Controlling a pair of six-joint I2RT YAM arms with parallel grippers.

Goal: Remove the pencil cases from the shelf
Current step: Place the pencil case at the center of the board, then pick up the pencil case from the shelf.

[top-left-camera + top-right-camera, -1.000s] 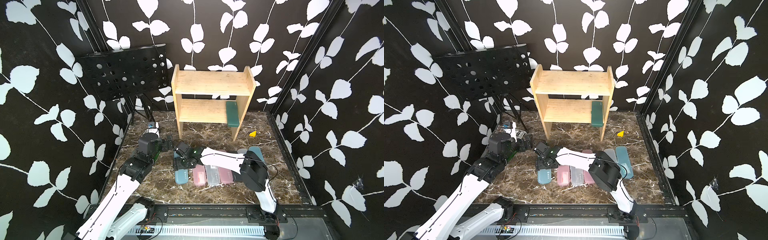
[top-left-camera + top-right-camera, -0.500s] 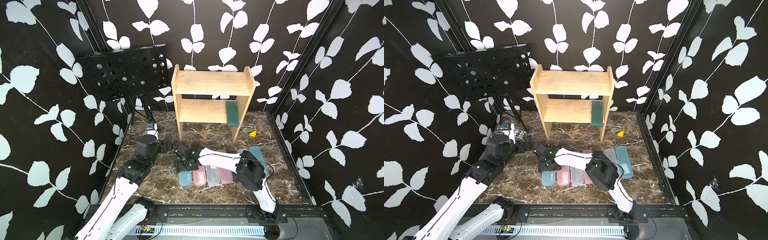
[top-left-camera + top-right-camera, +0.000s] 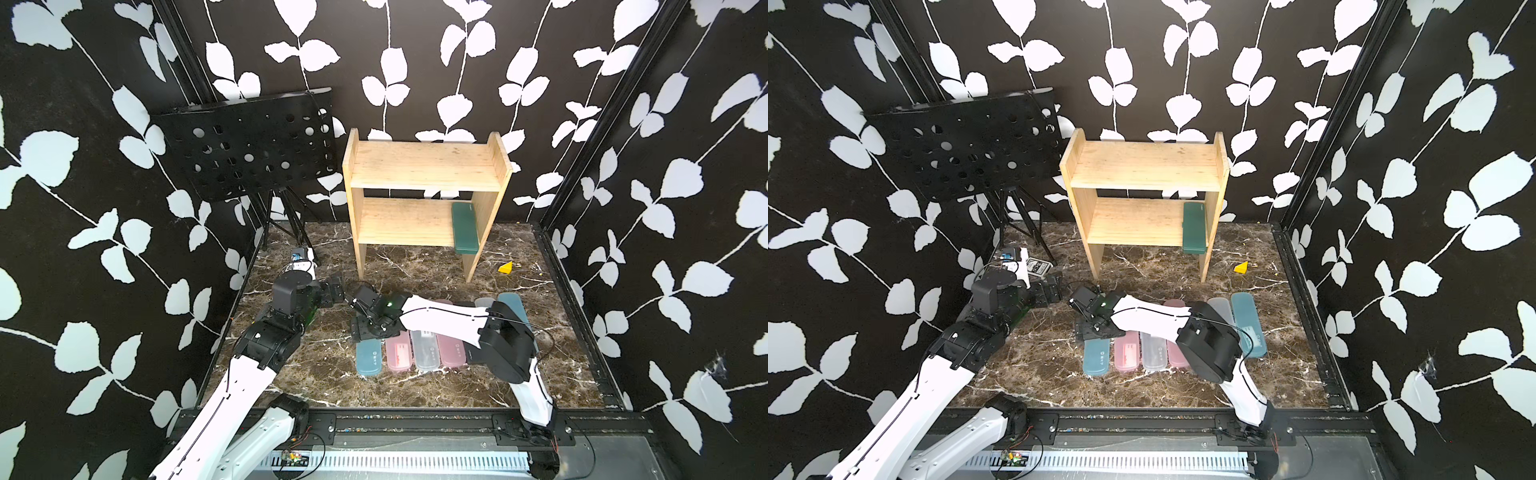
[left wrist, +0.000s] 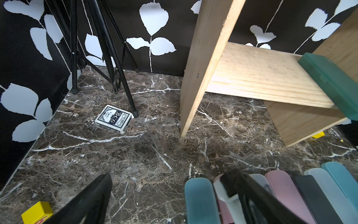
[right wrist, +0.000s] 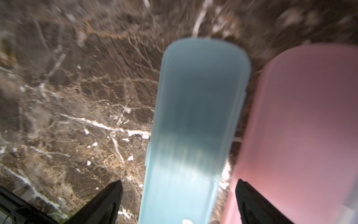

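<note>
While left gripper (image 4: pixel 168 178) and right gripper (image 5: pixel 179 182) gape, the green case (image 3: pixel 464 226) lies end-on on the shelf (image 3: pixel 415 166), probably nearer the right.

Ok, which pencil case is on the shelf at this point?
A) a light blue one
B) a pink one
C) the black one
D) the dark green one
D: only the dark green case lies on the shelf, on its lower tier next to a side panel; the upper tier is bare.
</note>
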